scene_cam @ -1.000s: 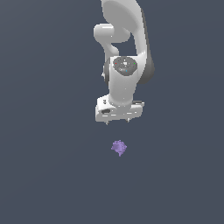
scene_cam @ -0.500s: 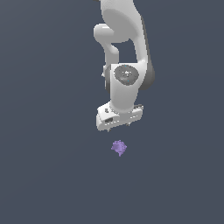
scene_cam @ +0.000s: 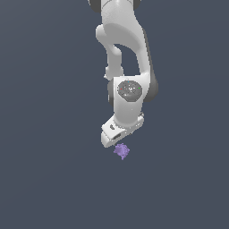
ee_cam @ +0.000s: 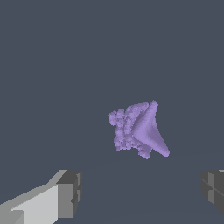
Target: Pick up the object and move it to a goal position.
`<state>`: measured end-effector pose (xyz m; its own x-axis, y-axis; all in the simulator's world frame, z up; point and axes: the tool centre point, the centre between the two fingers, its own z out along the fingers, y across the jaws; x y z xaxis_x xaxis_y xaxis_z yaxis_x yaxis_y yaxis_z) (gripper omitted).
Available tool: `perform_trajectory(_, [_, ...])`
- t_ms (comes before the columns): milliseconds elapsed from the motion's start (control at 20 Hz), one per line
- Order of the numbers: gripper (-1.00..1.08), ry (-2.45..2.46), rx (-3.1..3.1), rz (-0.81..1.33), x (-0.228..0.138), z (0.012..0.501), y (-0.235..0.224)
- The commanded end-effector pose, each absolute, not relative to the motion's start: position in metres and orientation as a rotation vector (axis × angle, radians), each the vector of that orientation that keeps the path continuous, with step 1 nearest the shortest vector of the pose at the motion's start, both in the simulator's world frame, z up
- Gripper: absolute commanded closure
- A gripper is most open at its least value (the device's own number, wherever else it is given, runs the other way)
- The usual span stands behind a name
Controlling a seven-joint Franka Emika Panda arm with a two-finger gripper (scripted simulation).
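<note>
- The arm point(scene_cam: 127, 58) runs off the top edge of the exterior view, so its elbow is out of sight.
- In the exterior view the fingers are hidden behind the white hand, so that view does not show whether the gripper point(scene_cam: 117, 142) touches the object point(scene_cam: 121, 151).
- The object is too small in the exterior view for its bumps to be made out.
- In the wrist view one finger point(ee_cam: 65, 194) is cut by the picture's edge, and the other finger point(ee_cam: 213, 189) shows only as a dark pad at the opposite edge.
- The object's underside, where it meets the surface point(ee_cam: 52, 65), is hidden in both views.
</note>
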<state>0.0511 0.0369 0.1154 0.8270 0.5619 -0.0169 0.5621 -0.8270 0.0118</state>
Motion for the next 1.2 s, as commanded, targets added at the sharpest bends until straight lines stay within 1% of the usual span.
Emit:
perform_trajectory(0, [-0.92, 1.013, 2.961, -0.015, 0.058, 0.109, 0.038])
perform_trajectory(500, [-0.92, 1.236, 2.886, -0.003, 0.072, 0.092, 0.041])
perform_trajectory(950, [-0.92, 1.265, 2.875, -0.001, 0.074, 0.088, 0.041])
perform_trajectory(1150, [-0.92, 1.267, 2.874, -0.001, 0.074, 0.075, 0.041])
